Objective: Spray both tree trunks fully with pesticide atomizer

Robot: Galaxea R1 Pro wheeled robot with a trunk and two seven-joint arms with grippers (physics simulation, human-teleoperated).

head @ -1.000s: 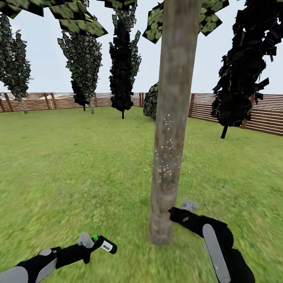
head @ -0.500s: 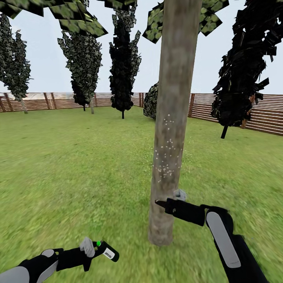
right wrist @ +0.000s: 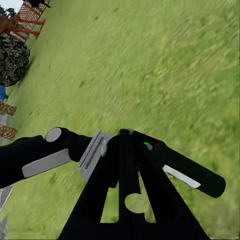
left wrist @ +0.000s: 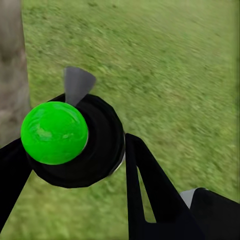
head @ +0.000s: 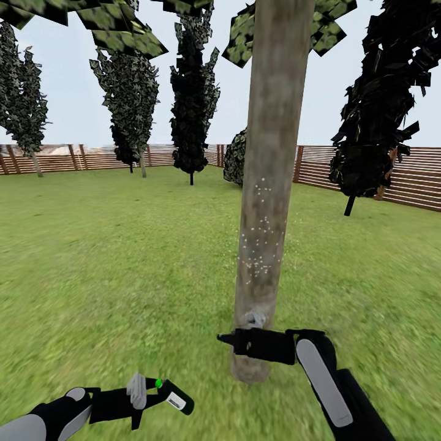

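A grey-brown tree trunk (head: 264,184) rises from the lawn (head: 122,257) in the middle of the head view, its bark dotted with fine white specks about halfway up. Flat green leaves (head: 122,27) of the canopy hang across the top of the scene.

Low at the near left of the grass, the left gripper (head: 138,395) is clamped around the pesticide atomizer (head: 171,395), a black cylinder with a white label and a bright green cap. The can lies almost level in the fingers, its far end aimed toward the foot of the trunk but well apart from it. In the left wrist view the green cap (left wrist: 54,132) sits between the black fingers (left wrist: 150,190), with the trunk (left wrist: 12,70) at the edge of the frame.

The right gripper (head: 225,338) reaches across the front of the trunk's lower part, just above its base; its fingers come to a point, closed together on nothing. The right wrist view looks past those joined fingers (right wrist: 127,200) at the left arm (right wrist: 40,155) and the atomizer (right wrist: 187,167) over grass.

A brown slat fence (head: 392,177) rings the garden, with dark narrow trees (head: 193,92) standing before it.
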